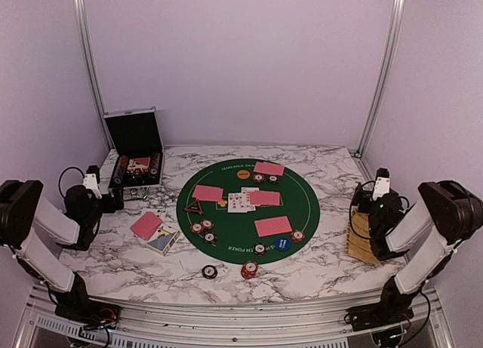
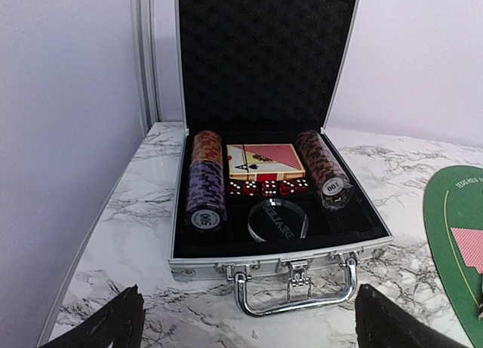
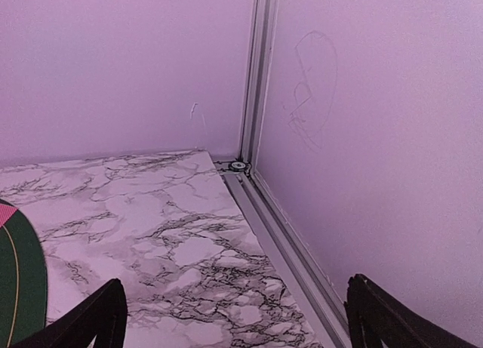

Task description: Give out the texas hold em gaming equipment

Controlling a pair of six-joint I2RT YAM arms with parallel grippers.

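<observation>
The left claw hangs with its fingers spread wide and nothing between them, aimed at the open black case in the centre of its own view. The right claw is just as wide and just as empty, facing a bare corner of the marble table.

In the top view the green felt mat fills the middle of the table. The wicker tray lies at the right edge beside the right arm. On the felt are red-backed cards in separate spots, and chips clustered along its lower rim. An orange button sits toward its upper rim and a triangular marker at its left rim. Two loose chips sit off the felt at lower centre.

Those loose chips look most at risk: a low sweep of either arm could push them toward the table's front edge. Reaching into the case, the left claw could catch the upright lid or the front handle (the chip rolls lie on their sides and may roll). Flat cards may slide rather than lift.

Open marble lies right of the mat and along its lower side; the walls and corner posts close in the upper left and upper right.
</observation>
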